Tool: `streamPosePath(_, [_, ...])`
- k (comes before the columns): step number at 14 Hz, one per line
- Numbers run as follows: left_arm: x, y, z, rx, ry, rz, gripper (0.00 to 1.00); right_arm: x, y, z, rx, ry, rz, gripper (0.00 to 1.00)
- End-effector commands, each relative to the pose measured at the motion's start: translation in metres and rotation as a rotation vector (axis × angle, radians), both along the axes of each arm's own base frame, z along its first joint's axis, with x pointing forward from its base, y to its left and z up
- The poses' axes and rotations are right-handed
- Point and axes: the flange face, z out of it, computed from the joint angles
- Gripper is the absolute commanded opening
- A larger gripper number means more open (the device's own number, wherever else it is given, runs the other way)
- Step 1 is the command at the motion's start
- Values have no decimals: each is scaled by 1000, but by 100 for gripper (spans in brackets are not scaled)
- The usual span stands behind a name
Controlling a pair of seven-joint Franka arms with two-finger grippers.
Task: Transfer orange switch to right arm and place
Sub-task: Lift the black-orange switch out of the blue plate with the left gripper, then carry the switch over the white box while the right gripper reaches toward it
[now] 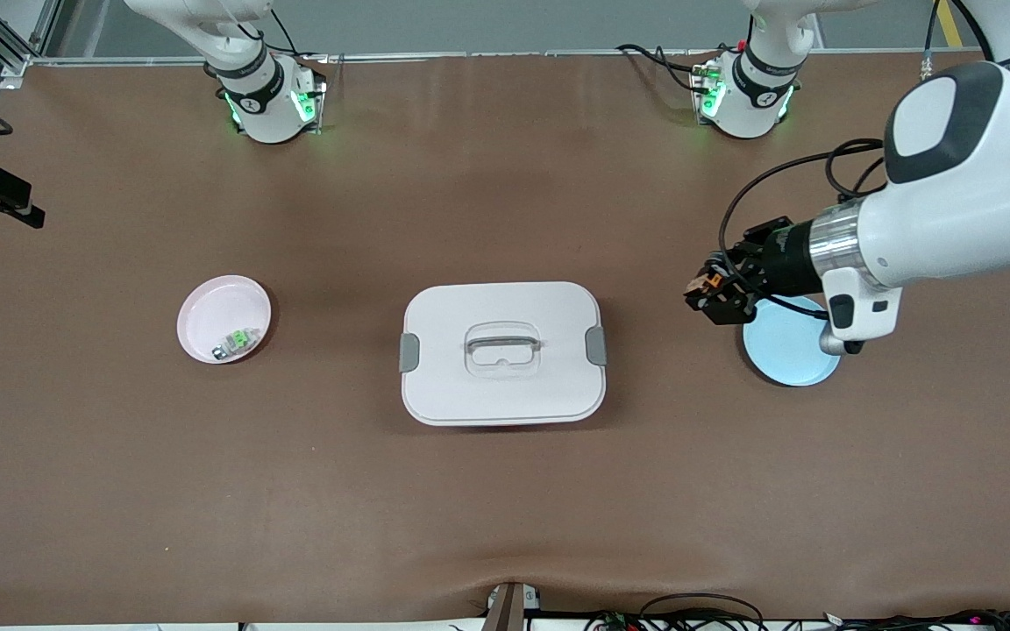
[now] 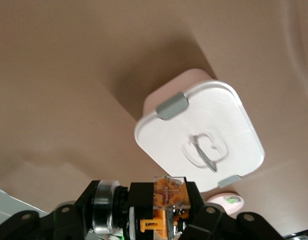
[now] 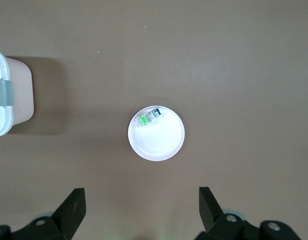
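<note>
My left gripper [image 1: 709,294] is shut on the orange switch [image 1: 713,282], a small black part with an orange face. It holds it in the air over the table, at the edge of a light blue plate [image 1: 787,352]. In the left wrist view the switch [image 2: 166,206] sits clamped between the jaws. My right gripper [image 3: 142,201] is open and empty, high over a pink plate [image 3: 161,145]. The right arm's base [image 1: 264,96] shows in the front view; its gripper is partly out of that view.
A white lidded box [image 1: 502,350] with grey clips stands mid-table; it also shows in the left wrist view [image 2: 213,115]. The pink plate [image 1: 216,308], toward the right arm's end, holds a small green-and-clear part [image 1: 238,341], which also shows in the right wrist view [image 3: 148,118].
</note>
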Motion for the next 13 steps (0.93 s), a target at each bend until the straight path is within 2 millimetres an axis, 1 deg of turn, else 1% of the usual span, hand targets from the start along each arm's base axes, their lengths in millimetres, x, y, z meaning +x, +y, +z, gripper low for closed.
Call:
streamPosePath(1, [0,-20,9,-56,46,82,40,7,0,-9,-16,10,1,100])
streamPosePath(3, [-4,-39,12,-77,73,133,40,11,0,-13,-11,5,10,100])
streamPosePath(4, [-7,-53,15,-88,83,177,41,23,1,-31,-12,25,13,100])
streamPosePath(5, [-8,-69,17,-95,85,233,41,30,1,-45,-9,49,15,100])
streamPosePath(6, [-10,-82,19,-102,91,289,40,32,3,-45,-11,40,19,100])
streamPosePath(7, [-11,-97,18,-107,110,357,40,38,4,-52,-10,35,19,100])
streamPosePath(8, [-12,-110,21,-123,116,425,41,47,4,-67,4,50,18,100])
streamPosePath(10, [-16,-137,20,-151,130,509,41,49,15,-65,4,36,36,100])
streamPosePath(12, [-20,-159,19,-176,141,583,41,52,30,-64,3,13,64,100])
streamPosePath(13, [-26,-174,19,-187,139,601,41,54,40,-62,5,-7,79,100])
